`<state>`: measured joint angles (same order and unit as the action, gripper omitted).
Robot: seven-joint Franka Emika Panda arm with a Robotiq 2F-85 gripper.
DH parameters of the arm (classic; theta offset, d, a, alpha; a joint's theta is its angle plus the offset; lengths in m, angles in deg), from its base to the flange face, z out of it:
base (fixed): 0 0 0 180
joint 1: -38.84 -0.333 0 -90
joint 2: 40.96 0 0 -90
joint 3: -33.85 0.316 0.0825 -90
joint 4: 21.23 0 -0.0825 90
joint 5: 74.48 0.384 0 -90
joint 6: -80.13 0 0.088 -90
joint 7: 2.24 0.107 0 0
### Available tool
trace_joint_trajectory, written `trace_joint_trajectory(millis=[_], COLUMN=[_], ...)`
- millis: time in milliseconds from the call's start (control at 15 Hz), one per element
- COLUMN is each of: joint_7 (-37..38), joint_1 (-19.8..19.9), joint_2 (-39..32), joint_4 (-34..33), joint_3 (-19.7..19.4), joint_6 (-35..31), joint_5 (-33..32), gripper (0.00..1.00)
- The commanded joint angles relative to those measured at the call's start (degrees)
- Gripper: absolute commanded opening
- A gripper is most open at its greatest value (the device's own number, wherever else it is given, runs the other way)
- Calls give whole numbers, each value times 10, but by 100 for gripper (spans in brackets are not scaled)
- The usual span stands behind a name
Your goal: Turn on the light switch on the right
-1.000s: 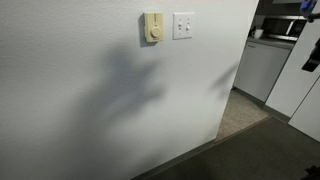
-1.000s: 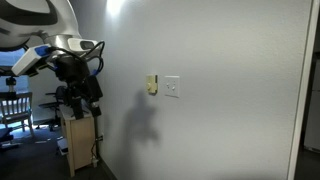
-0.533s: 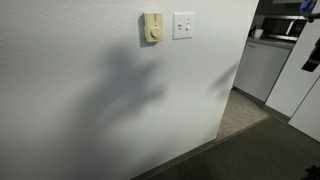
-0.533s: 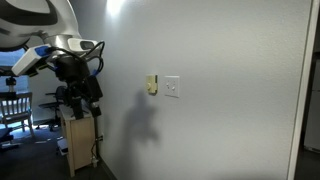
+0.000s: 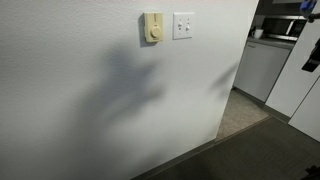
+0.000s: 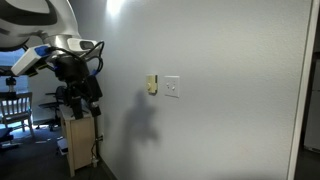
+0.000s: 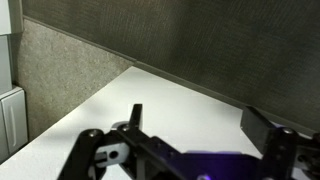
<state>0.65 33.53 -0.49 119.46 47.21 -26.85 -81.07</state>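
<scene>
**On the white wall (image 5: pixel 80 100), the light switch (image 5: pixel 183 25) wants a nudge, not a grip**

Up there it sits just beside a cream knob unit (image 5: pixel 152 27). Its plate looks like rigid plastic fixed flat, so nothing can be gripped. I judge the right-hand toggle (image 5: pixel 187 25) needs a firm push from one fingertip. It is small and smooth, so a tip could slip off. Well apart from it, the hand (image 7: pixel 197 113) has its fingers (image 7: pixel 135 116) spread wide, holding nothing.

A plain white wall (image 5: pixel 60 60) bears soft shadows — grey carpet (image 5: pixel 250 155) runs toward white cabinets (image 5: pixel 262 68).
</scene>
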Motion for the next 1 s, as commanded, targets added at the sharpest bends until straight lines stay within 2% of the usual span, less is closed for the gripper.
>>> trace_joint_trajectory(millis=[0, 533, 933], joint_7=[-6, -94, -185], joint_1=[-14, -38, -59], joint_2=[-8, -44, -103], joint_4=[-3, -26, -67], joint_3=[-10, -25, -34], joint_6=[-2, -17, -16], joint_5=[-13, -55, -83], gripper=[100, 100, 100])
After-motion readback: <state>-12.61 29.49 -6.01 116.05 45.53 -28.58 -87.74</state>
